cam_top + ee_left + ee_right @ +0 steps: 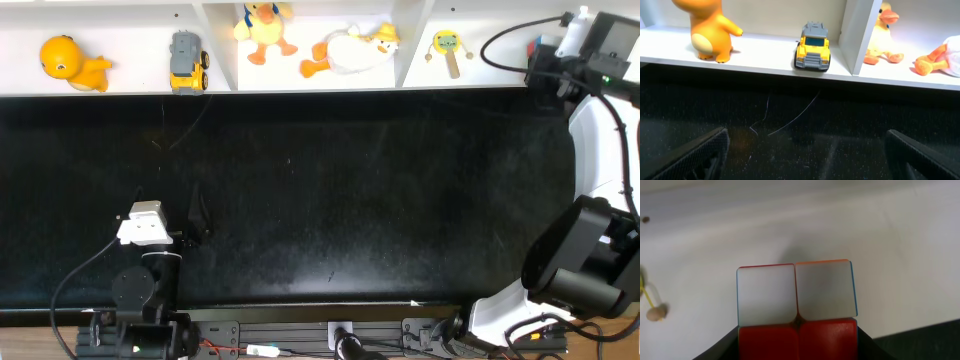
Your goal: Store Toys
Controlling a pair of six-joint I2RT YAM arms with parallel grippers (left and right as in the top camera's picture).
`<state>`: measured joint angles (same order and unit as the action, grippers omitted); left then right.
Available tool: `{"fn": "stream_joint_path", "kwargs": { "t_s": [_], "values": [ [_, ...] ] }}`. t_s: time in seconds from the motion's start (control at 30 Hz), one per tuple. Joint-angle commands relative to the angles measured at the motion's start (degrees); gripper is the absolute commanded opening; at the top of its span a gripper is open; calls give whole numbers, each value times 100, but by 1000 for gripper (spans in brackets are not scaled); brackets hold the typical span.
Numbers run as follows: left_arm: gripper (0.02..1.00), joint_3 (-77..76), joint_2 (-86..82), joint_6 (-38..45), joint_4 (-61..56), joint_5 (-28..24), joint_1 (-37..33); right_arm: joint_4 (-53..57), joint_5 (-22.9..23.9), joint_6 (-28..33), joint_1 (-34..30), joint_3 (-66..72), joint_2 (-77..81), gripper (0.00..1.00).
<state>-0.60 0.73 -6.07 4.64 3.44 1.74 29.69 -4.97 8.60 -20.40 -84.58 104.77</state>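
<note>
A small 2x2 puzzle cube (797,295), white and red on the sides I see, sits between the fingers of my right gripper (797,341), which is shut on it just above the white shelf floor (880,240). From above, that gripper (548,60) is in the shelf's far right compartment, beside the rattle (448,47). My left gripper (807,150) stands open and holds nothing, low over the black table (790,125), facing the yellow toy truck (813,47). The left gripper (196,218) is near the table's front left.
The white shelf (300,88) runs along the table's back edge. It holds an orange figure (70,60), the truck (188,60), a yellow duck plush (264,28) and a white duck plush (352,50). A rattle bead (656,312) lies near the cube.
</note>
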Motion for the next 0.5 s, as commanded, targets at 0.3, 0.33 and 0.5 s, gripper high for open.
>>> {"fn": "stream_joint_path", "kwargs": {
  "t_s": [0.3,0.33,0.5],
  "values": [
    [998,13,-57,-87,0,-17,-50,173,957,-48,33,-326,284,993],
    [998,13,-57,-87,0,-17,-50,245,1051,-48,68,-326,269,998],
    [998,13,-57,-87,0,-17,-50,568,1609,57,437,-92,2,996]
  ]
}}
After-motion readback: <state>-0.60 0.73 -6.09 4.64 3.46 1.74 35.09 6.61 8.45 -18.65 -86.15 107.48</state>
